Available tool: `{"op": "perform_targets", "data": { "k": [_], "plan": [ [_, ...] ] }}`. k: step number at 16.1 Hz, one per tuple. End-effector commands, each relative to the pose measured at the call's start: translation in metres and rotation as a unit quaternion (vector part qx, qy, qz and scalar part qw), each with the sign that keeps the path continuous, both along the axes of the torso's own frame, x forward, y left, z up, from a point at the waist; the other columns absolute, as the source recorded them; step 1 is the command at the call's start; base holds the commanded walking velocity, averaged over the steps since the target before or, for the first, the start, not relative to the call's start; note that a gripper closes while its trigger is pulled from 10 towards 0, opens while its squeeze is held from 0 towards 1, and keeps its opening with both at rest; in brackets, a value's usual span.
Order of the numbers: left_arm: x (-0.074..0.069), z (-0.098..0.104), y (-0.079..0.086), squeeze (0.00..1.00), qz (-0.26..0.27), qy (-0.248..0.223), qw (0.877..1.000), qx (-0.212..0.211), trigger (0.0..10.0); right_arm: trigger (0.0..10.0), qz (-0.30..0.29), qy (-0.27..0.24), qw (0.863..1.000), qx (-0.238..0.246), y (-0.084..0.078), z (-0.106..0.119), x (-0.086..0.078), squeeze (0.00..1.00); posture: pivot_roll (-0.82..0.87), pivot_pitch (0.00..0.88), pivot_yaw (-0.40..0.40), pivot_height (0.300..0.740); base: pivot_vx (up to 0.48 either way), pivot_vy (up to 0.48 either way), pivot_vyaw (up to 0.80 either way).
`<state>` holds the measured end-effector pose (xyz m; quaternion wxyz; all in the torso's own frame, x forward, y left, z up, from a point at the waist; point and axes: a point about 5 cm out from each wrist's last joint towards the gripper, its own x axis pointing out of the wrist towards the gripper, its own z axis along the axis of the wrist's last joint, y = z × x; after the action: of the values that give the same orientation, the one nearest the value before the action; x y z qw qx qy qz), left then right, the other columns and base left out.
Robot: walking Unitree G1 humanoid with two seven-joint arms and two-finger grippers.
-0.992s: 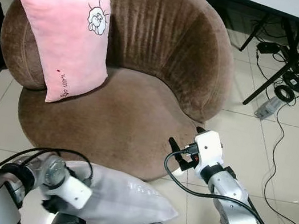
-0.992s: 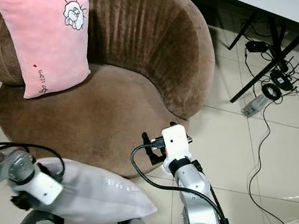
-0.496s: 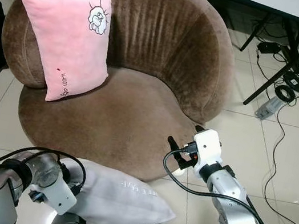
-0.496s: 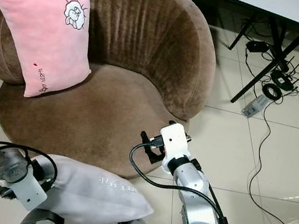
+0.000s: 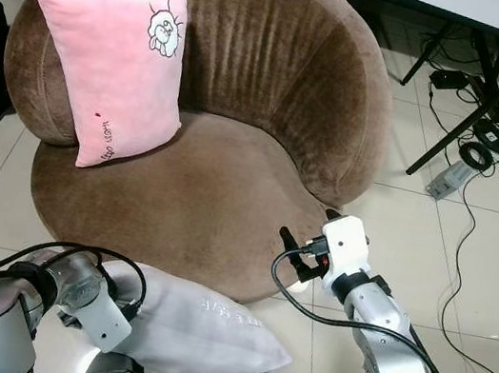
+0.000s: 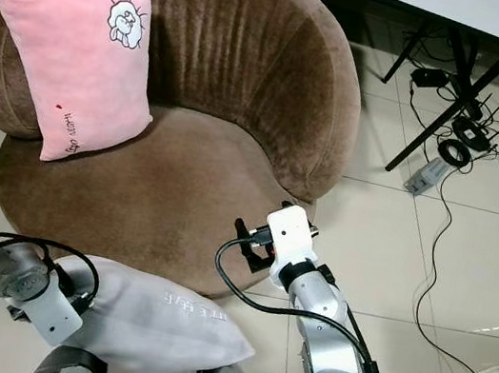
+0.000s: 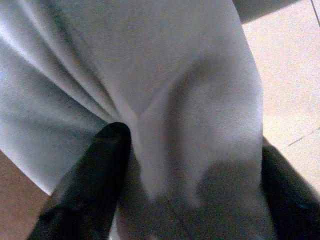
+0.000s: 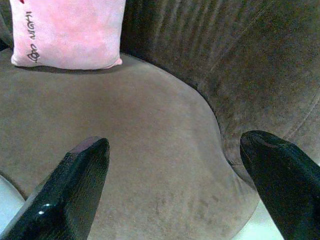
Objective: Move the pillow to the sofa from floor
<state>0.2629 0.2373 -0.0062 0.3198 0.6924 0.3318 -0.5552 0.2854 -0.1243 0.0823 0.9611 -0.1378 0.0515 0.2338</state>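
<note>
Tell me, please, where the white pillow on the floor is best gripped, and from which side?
Grip the white pillow at its left end, coming from the robot's left. It lies long, and the soft cloth bunches there into a fold between the left gripper's fingers.

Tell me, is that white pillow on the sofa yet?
No. The white pillow sits low before the brown sofa, pinched by the left tool.
</note>
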Motion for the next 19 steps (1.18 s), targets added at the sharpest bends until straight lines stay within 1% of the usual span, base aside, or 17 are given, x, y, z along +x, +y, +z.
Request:
{"op": "perform_targets", "data": {
  "k": [1, 2, 4, 5, 6, 7, 9, 11, 12, 13, 14, 15, 16, 17, 18, 19],
  "plan": [
    [-0.004, -0.004, 0.004, 0.00, 0.038, -0.006, 0.999, -0.011, 0.0, 10.0, -0.007, 0.007, 1.000, -0.004, -0.005, -0.004, -0.001, 0.17, -0.11, 0.240, -0.124, 0.740, 0.000, 0.000, 0.00],
    [-0.003, -0.003, 0.003, 0.00, 0.050, -0.011, 0.998, -0.021, 0.0, 10.0, -0.007, 0.007, 1.000, -0.004, -0.005, -0.004, -0.001, 0.17, -0.11, 0.240, -0.124, 0.740, 0.000, 0.000, 0.00],
    [0.005, 0.000, -0.005, 0.00, 0.100, -0.038, 0.992, -0.064, 0.0, 10.0, -0.007, 0.007, 1.000, -0.004, -0.004, -0.004, -0.001, 0.17, -0.11, 0.239, -0.126, 0.740, 0.000, 0.000, 0.00],
    [0.012, 0.003, -0.010, 0.00, 0.147, -0.062, 0.981, -0.109, 0.0, 10.0, -0.009, 0.006, 1.000, -0.003, -0.004, -0.004, -0.002, 0.17, -0.12, 0.237, -0.122, 0.740, 0.000, 0.000, 0.00],
    [0.015, 0.006, -0.013, 0.00, 0.171, -0.073, 0.973, -0.133, 0.0, 10.0, -0.011, 0.005, 1.000, -0.003, -0.005, -0.004, -0.002, 0.17, -0.12, 0.237, -0.122, 0.740, 0.000, 0.000, 0.00],
    [0.024, 0.011, -0.020, 0.00, 0.234, -0.097, 0.948, -0.195, 0.0, 10.0, -0.015, 0.004, 1.000, -0.003, -0.006, -0.003, -0.002, 0.18, -0.12, 0.237, -0.122, 0.740, 0.000, 0.000, 0.00],
    [0.027, 0.013, -0.023, 0.00, 0.262, -0.107, 0.932, -0.226, 0.0, 10.0, -0.015, 0.005, 1.000, -0.003, -0.006, -0.004, -0.002, 0.17, -0.12, 0.237, -0.122, 0.740, 0.000, 0.000, 0.00],
    [0.032, 0.017, -0.026, 0.00, 0.303, -0.127, 0.904, -0.274, 0.0, 10.0, -0.014, 0.006, 1.000, -0.003, -0.006, -0.004, -0.002, 0.17, -0.12, 0.237, -0.122, 0.740, 0.000, 0.000, 0.00],
    [0.036, 0.021, -0.029, 0.00, 0.325, -0.138, 0.885, -0.304, 0.0, 10.0, -0.013, 0.006, 1.000, -0.003, -0.006, -0.004, -0.002, 0.17, -0.11, 0.242, -0.130, 0.740, 0.000, 0.000, 0.00],
    [0.039, 0.024, -0.030, 0.00, 0.337, -0.143, 0.874, -0.320, 0.0, 10.0, -0.013, 0.006, 1.000, -0.003, -0.006, -0.004, -0.001, 0.17, -0.11, 0.242, -0.130, 0.740, 0.000, 0.000, 0.00],
    [0.047, 0.033, -0.034, 0.00, 0.362, -0.156, 0.843, -0.367, 0.0, 10.0, -0.012, 0.005, 1.000, -0.002, -0.005, -0.003, -0.001, 0.17, -0.11, 0.242, -0.130, 0.740, 0.000, 0.000, 0.00],
    [0.058, 0.047, -0.039, 0.00, 0.383, -0.175, 0.802, -0.424, 0.0, 10.0, -0.012, 0.005, 1.000, -0.001, -0.005, -0.003, 0.000, 0.17, -0.11, 0.242, -0.130, 0.740, 0.000, 0.000, 0.00],
    [0.067, 0.058, -0.043, 0.00, 0.410, -0.182, 0.756, -0.477, 0.0, 10.0, -0.013, 0.004, 1.000, 0.000, -0.004, -0.003, 0.000, 0.17, -0.11, 0.239, -0.123, 0.740, 0.000, 0.000, 0.00],
    [0.076, 0.071, -0.048, 0.00, 0.431, -0.186, 0.705, -0.532, 0.0, 10.0, -0.014, 0.004, 1.000, 0.001, -0.004, -0.003, 0.000, 0.17, -0.11, 0.239, -0.123, 0.740, 0.000, 0.000, 0.00],
    [0.081, 0.078, -0.050, 0.00, 0.441, -0.190, 0.678, -0.557, 0.0, 10.0, -0.015, 0.005, 1.000, 0.002, -0.004, -0.004, 0.001, 0.17, -0.11, 0.236, -0.122, 0.740, 0.000, 0.000, 0.00],
    [0.090, 0.090, -0.055, 0.00, 0.463, -0.189, 0.622, -0.602, 0.0, 10.0, -0.016, 0.005, 1.000, 0.003, -0.003, -0.004, 0.001, 0.17, -0.11, 0.233, -0.124, 0.740, 0.000, 0.000, 0.00]
  ]
}}
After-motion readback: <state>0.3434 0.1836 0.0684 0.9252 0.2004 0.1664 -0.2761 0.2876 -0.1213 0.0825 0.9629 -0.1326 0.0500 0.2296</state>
